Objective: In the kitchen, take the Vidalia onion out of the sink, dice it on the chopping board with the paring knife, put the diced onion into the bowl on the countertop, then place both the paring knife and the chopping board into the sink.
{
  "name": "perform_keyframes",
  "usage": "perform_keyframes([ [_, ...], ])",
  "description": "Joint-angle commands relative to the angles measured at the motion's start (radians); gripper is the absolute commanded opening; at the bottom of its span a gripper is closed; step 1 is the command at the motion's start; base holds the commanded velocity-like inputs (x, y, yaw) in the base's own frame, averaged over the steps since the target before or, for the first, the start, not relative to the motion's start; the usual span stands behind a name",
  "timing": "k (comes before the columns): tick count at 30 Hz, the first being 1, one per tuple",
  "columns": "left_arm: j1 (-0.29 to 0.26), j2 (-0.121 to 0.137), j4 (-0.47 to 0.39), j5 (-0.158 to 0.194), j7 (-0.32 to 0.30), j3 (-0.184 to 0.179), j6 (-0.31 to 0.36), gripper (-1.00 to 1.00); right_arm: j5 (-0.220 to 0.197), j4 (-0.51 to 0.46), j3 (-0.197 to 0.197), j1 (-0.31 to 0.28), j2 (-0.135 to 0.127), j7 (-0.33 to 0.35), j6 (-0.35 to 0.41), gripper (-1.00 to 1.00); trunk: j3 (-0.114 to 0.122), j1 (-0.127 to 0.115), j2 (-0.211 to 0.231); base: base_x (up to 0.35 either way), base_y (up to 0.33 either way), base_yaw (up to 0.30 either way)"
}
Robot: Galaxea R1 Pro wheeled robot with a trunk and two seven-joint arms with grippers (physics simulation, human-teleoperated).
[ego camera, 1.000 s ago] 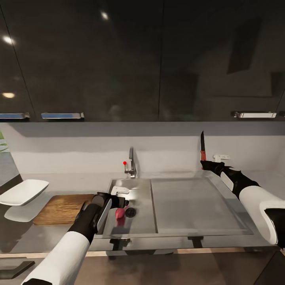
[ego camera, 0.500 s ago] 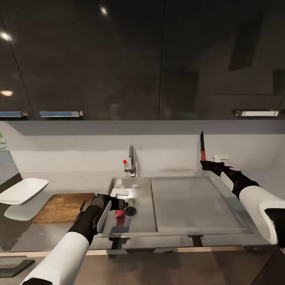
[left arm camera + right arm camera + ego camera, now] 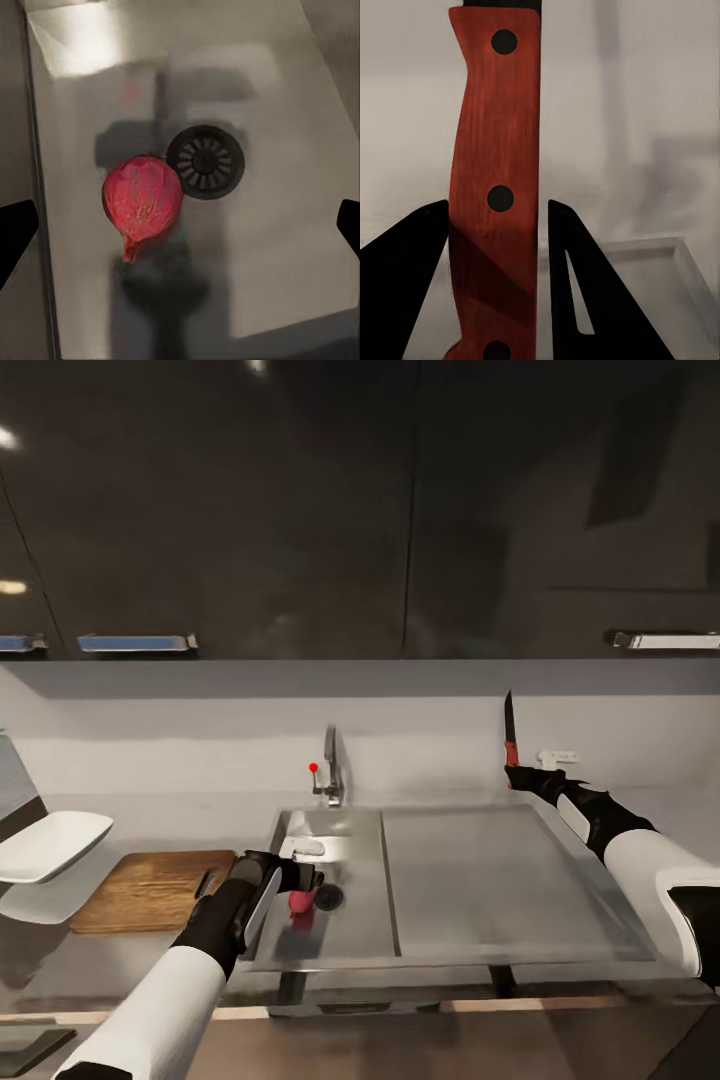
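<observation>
Onion [image 3: 142, 199] lies on the sink [image 3: 360, 930] floor, touching the rim of the round drain [image 3: 205, 161], which sits at about 2 o'clock from it in the left wrist view; pointed tip toward 6 o'clock there. In the head view the onion [image 3: 300, 901] shows just past the left gripper's tip, in the basin's left part, faucet [image 3: 331, 768] at 12 o'clock from it.

Step in hand, by my reading: first one, fetching the onion out of the sink. Not yet gripped.

Left gripper [image 3: 306, 877]: fingers spread wide, dark tips [image 3: 15, 229] at both edges of the wrist view, onion between them but lower, nothing held. Left forearm reaches in over the basin's front-left corner, pointing down at the onion.

Next move likely calls for dropping straight down, centring on the bulb, then closing across its widest part; a round bulb could roll toward the drain.

Right gripper [image 3: 520, 772]: clamped on the knife [image 3: 511, 730] by its red handle [image 3: 495, 187], blade upright, held over the drainboard's far right corner, arm stretched forward.

Chopping board [image 3: 150, 890] lies at 9 o'clock of the sink; bowl [image 3: 50, 845] beyond it, further left.
</observation>
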Motion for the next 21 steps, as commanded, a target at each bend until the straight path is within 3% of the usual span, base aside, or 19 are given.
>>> perform_keyframes([
  [1, -0.001, 0.000, -0.001, -0.002, -0.003, 0.000, 0.005, 1.00, -0.011, -0.001, 0.008, -0.001, -0.001, 0.001, 0.004, -1.00, -0.003, 0.001, -0.002, 0.287, 0.000, 0.000],
  [6, -0.001, 0.000, 0.015, -0.002, -0.003, 0.000, 0.005, 1.00, -0.010, -0.001, 0.008, -0.001, -0.001, 0.001, 0.004, -1.00, -0.011, 0.001, -0.002, 0.209, 0.000, 0.000],
  [21, -0.001, -0.002, 0.025, -0.002, -0.003, 0.000, -0.035, 1.00, -0.010, -0.001, 0.008, -0.001, -0.001, 0.001, 0.004, -1.00, -0.035, 0.001, -0.002, 0.011, 0.000, 0.000],
])
